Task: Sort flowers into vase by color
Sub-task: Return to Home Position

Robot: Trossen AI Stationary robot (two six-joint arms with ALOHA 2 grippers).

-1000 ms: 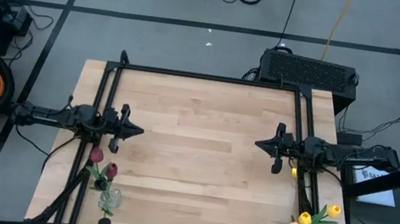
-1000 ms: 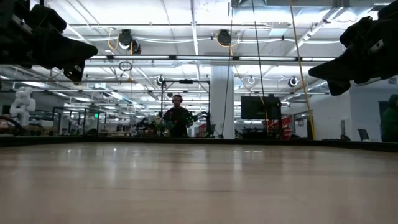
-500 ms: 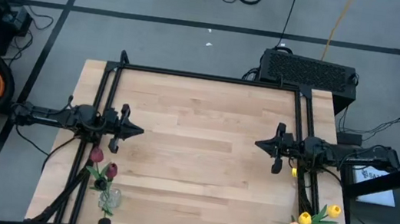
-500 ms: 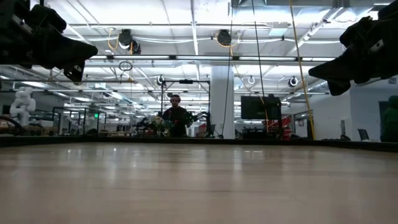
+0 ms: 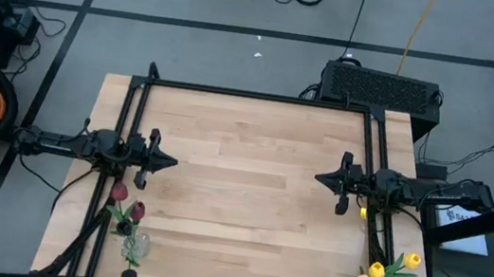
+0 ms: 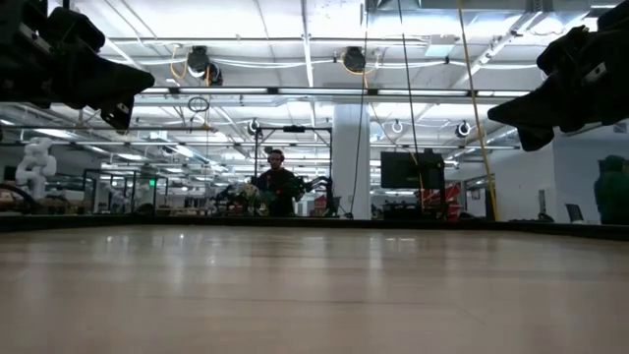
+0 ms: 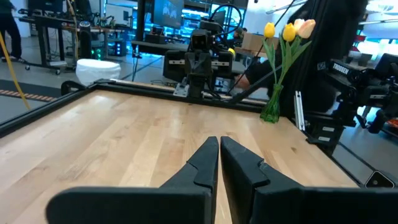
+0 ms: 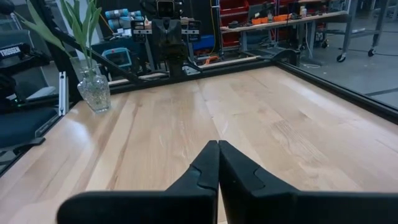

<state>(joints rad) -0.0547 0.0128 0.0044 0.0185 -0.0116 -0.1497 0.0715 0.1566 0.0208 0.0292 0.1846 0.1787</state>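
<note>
Two dark red flowers (image 5: 127, 205) stand in a clear glass vase (image 5: 135, 246) at the table's near left corner; the right wrist view shows that vase (image 8: 94, 91) with green stems. Yellow and pale peach flowers (image 5: 386, 272) stand together at the near right corner, in a green vase (image 7: 271, 107) in the left wrist view. My left gripper (image 5: 171, 160) hangs shut over the table's left side, pointing level toward the middle (image 7: 219, 144). My right gripper (image 5: 319, 179) hangs shut over the right side, facing it (image 8: 217, 147). Neither gripper holds anything.
A black metal frame (image 5: 257, 95) runs along the table's far and side edges. Bare wood (image 5: 238, 204) lies between the two grippers. A black box (image 5: 380, 84) sits behind the far right corner. A person (image 6: 278, 187) stands far off in the room.
</note>
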